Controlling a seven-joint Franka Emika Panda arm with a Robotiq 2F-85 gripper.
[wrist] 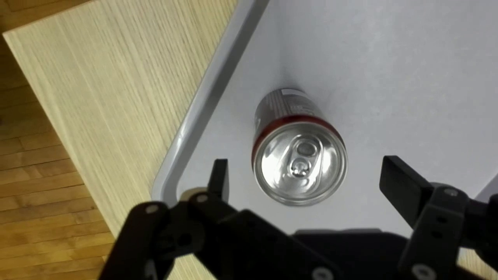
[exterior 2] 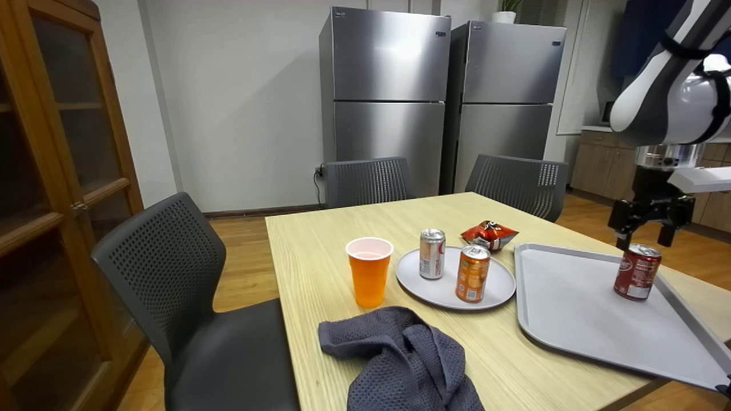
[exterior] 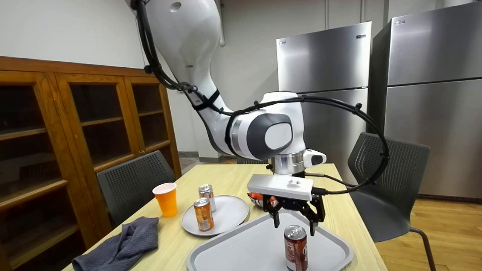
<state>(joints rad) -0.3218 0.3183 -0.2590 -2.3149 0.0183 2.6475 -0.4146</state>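
The gripper (exterior: 295,227) hung over the dark-red soda can (exterior 2: 637,274), jaws spread wide, holding nothing. Upright on the gray tray (exterior 2: 571,302), the can stood near an edge, toward a rounded corner. Lowering or closing off-center likely risked 1 fingertip (wrist: 397,177) catching the can's rim and tipping it.

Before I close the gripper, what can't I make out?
Red can: near base, wrist view, hidden by its top.
Red packet: partly hidden by the gripper in an exterior view.
Tray: cut off by the bottom edge in an exterior view.
Cup: bottom inside, hidden by its wall, both exterior views.
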